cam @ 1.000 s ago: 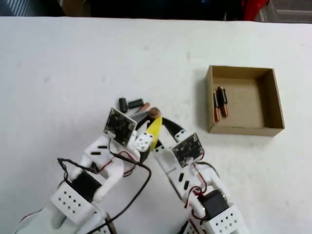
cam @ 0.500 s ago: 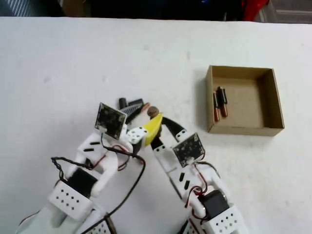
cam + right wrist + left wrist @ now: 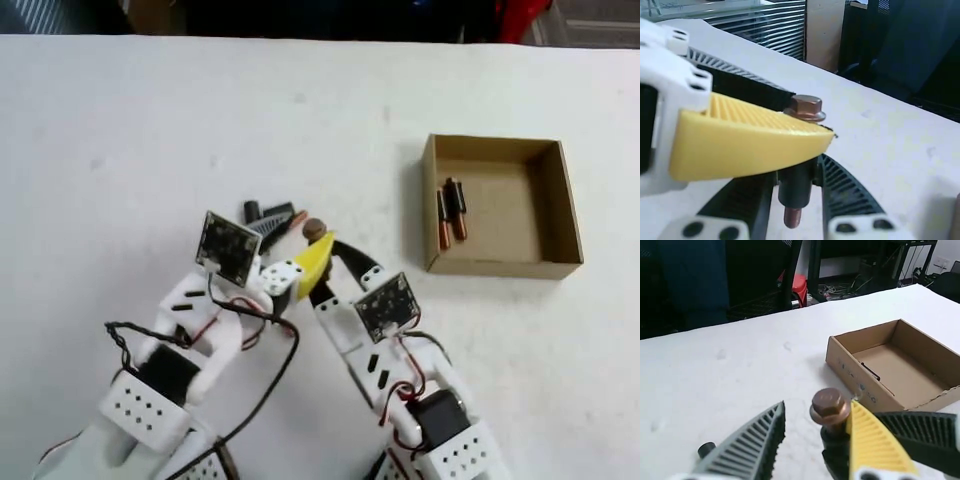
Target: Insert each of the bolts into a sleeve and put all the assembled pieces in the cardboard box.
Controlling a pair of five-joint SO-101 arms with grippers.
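Closest to you, your right gripper (image 3: 796, 176) has its two black jaws closed narrow on a black sleeve (image 3: 794, 192), which it holds roughly upright. A bolt (image 3: 806, 107) runs through that sleeve. Its copper hex head sits above the top end and its copper tip pokes out below.

Your left gripper (image 3: 818, 405) comes in across the piece with its jaws spread wide, holding nothing. The bolt head stands between them, tight beside the yellow finger (image 3: 867, 440) and well clear of the grey finger (image 3: 757, 440). You cannot tell whether the yellow one actually touches the bolt. From above, the two grippers meet just in front of both arms, with the bolt head at the crossing.

Just beyond the grey finger, two loose sleeves (image 3: 278, 211), short and black, lie close together on the white table (image 3: 150, 120).

Farther off to the right, the cardboard box (image 3: 497, 266) stands open at the top, well apart from the grippers. Two assembled pieces (image 3: 452, 212) lie side by side on its floor, near the wall that faces the grippers.
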